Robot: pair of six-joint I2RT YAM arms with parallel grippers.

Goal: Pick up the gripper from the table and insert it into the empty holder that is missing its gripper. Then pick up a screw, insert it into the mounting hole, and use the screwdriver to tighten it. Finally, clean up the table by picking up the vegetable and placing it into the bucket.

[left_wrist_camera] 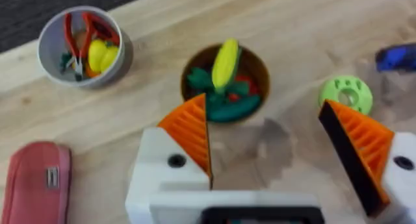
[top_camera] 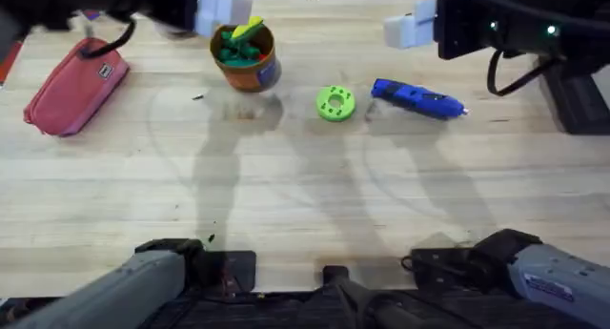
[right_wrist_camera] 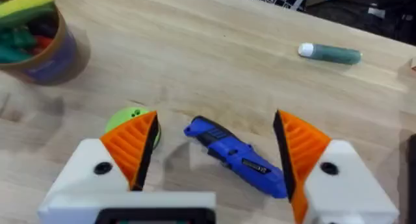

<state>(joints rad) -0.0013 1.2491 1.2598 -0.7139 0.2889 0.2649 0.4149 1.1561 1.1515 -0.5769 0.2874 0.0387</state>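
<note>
I see the corn [left_wrist_camera: 225, 63] resting in the bucket [top_camera: 246, 57], light, stiff plastic, best pinched across its middle. My left fingers [left_wrist_camera: 195, 130] hang released above it; my right fingers [right_wrist_camera: 136, 143] spread over the screwdriver [right_wrist_camera: 237, 156].

**Wood, plastic and cloth**

The table [top_camera: 305, 195] is pale wood with visible grain, matt. The screwdriver [right_wrist_camera: 237, 156] looks like smooth blue plastic (slightly glossy). The finger pads [left_wrist_camera: 190, 128] are ribbed orange plastic on smooth white mounts. The red pouch [top_camera: 74, 86] looks like cloth.
</note>
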